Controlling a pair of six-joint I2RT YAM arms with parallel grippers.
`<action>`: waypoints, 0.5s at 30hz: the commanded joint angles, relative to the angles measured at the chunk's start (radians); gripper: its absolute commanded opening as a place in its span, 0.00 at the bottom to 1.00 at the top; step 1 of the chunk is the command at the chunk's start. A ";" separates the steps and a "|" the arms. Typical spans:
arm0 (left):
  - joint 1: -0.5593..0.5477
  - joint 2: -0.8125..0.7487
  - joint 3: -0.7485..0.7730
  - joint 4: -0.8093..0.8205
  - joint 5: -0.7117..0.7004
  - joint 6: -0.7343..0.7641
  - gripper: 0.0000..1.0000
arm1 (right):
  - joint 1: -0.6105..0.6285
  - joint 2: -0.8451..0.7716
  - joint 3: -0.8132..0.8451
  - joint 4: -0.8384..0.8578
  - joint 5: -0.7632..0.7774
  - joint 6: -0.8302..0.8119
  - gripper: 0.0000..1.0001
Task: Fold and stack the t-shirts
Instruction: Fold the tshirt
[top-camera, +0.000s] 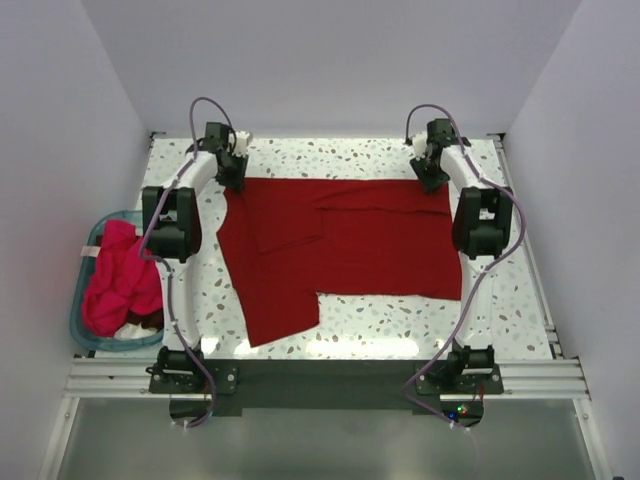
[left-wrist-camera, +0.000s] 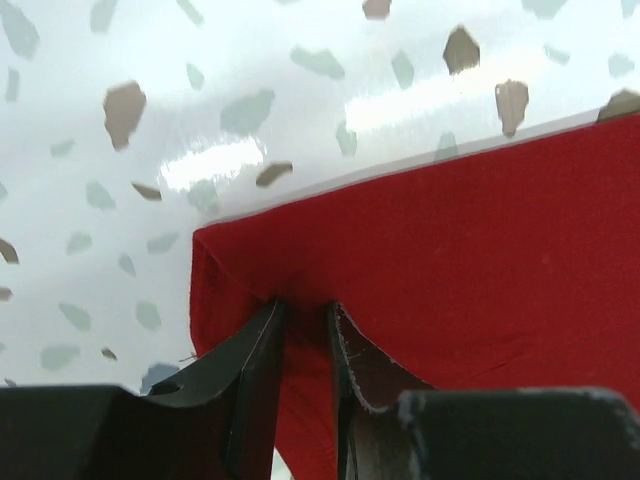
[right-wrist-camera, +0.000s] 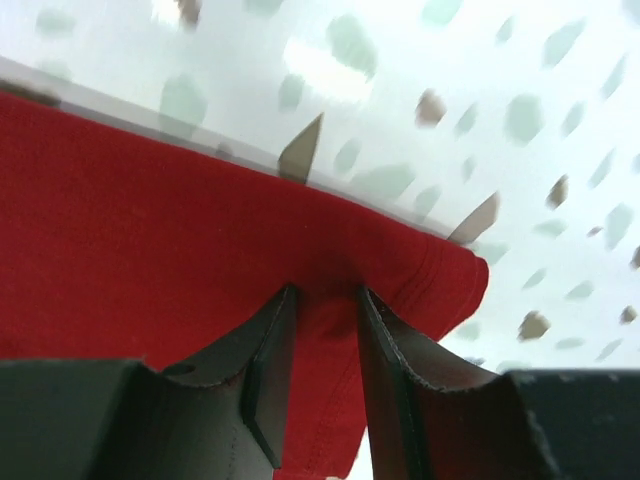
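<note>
We note a white speckled tabletop (top-camera: 400, 322). One crimson t-shirt (top-camera: 370, 250) lies spread flat across the tabletop's middle, one flap reaching toward its near edge.

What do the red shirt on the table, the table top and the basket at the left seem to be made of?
The crimson t-shirt: soft matte knit cloth, probably cotton; it creases and shows a stitched hem. The table top: glossy speckled surface, terrazzo-like, maybe laminate; lamps reflect. The basket: translucent teal plastic, apparently.
</note>
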 joint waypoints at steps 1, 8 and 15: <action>0.002 0.089 0.077 -0.002 -0.034 0.036 0.29 | -0.024 0.097 0.093 0.065 0.047 -0.024 0.35; 0.008 0.033 0.209 0.001 0.093 0.146 0.53 | -0.024 -0.017 0.168 0.016 -0.113 0.004 0.62; 0.010 -0.269 0.074 0.014 0.332 0.191 1.00 | -0.024 -0.320 0.068 -0.093 -0.329 -0.056 0.84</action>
